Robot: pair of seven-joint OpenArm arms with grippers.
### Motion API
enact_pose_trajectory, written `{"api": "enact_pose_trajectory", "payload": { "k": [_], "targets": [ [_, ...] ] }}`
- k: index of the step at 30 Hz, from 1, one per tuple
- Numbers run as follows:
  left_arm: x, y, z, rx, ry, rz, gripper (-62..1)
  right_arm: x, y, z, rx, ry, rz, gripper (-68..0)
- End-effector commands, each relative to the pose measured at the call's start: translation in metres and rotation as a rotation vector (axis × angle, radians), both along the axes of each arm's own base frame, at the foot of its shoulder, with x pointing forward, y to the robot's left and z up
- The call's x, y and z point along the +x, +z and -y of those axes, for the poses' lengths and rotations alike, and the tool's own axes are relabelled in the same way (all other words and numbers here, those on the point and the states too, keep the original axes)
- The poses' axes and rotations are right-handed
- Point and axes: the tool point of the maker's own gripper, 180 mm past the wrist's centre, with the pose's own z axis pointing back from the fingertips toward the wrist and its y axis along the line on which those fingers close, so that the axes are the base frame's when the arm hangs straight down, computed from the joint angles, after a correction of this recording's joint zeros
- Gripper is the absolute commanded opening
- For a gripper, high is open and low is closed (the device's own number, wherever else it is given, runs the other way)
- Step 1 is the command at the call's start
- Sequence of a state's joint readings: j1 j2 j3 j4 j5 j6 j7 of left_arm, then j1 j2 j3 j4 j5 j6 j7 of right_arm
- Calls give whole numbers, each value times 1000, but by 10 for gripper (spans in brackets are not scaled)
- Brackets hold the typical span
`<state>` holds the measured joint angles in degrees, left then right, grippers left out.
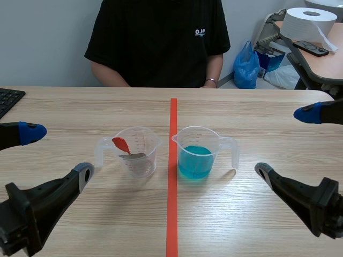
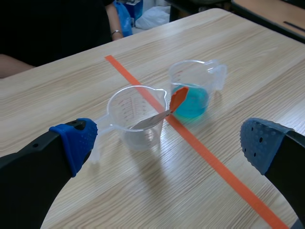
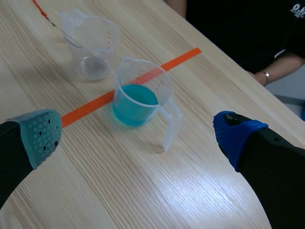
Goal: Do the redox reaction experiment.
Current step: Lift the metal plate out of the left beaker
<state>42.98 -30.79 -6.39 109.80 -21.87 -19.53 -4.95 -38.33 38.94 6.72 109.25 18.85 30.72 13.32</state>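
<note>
A clear measuring cup (image 1: 137,152) stands just left of the tape line, with a red-handled metal spoon (image 1: 122,145) leaning inside it. Right of the line stands a second clear cup (image 1: 196,154), holding blue liquid and with its handle turned right. My left gripper (image 1: 58,153) is open at the near left, apart from the spoon cup. My right gripper (image 1: 286,142) is open at the right, clear of the blue cup's handle. The left wrist view has the spoon cup (image 2: 136,119) ahead of the open left gripper (image 2: 167,143). The blue cup (image 3: 138,98) lies ahead of the right gripper (image 3: 138,138).
A person in a black shirt (image 1: 158,43) sits across the table, arms near the far edge. A black keyboard (image 1: 8,99) lies at the far left. Off the table at the back right are a paper roll (image 1: 308,22) on a side desk and a blue bag (image 1: 246,67).
</note>
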Motion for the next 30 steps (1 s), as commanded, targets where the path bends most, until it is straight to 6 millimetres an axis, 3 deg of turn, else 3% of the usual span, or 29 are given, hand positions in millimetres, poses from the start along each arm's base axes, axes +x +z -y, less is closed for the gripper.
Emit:
{"api": "enact_pose_trajectory", "payload": {
  "k": [1,3,9,15,23,26,30],
  "targets": [
    [-1,-4,-6,13,34,1,14,4,13,-6,15,30,41,4],
    [-2,-12,-14,50,65,-2,14,3,15,-10,19,59,43,4],
    [-15,-38,-31,150,89,-45,-99,5,15,-27,13,114,62,4],
    [-39,-71,-57,284,99,-130,-110,3,15,-45,34,166,66,4],
    [-87,-118,-101,441,139,-201,-214,1,16,-69,46,242,86,4],
    [-109,-136,-112,476,146,-251,-228,1,19,-77,55,264,95,4],
    [-136,-150,-118,507,140,-284,-318,1,20,-87,61,292,99,4]
  ]
}}
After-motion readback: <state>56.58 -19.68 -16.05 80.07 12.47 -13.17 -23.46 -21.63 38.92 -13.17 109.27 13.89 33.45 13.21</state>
